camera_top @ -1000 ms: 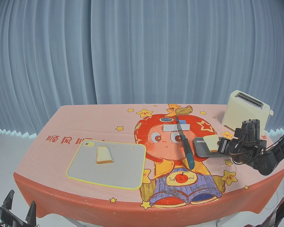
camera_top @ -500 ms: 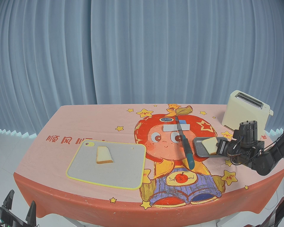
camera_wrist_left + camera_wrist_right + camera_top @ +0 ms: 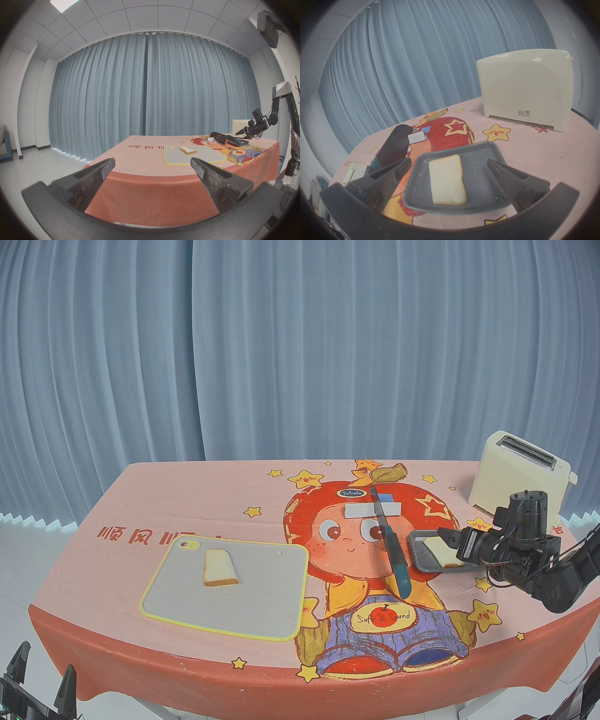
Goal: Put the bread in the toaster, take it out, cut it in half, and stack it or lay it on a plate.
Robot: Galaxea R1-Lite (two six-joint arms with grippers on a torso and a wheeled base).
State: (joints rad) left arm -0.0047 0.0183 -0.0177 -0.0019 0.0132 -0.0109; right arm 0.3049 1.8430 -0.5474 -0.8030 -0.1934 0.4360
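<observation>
One bread half (image 3: 447, 179) is laid flat in the grey tray (image 3: 487, 150) near the toaster (image 3: 522, 474), and the right gripper (image 3: 448, 162) is held at the tray's edge with its jaws spread wide, gripping nothing. The second half (image 3: 219, 568) is laid on the board (image 3: 262, 609) on the left of the table (image 3: 156, 502), well apart from the tray, and the knife (image 3: 390, 540) is set between them, its blade propped on a white block (image 3: 359, 510). The left gripper (image 3: 153, 164) is held off the table's near edge, jaws wide and empty.
</observation>
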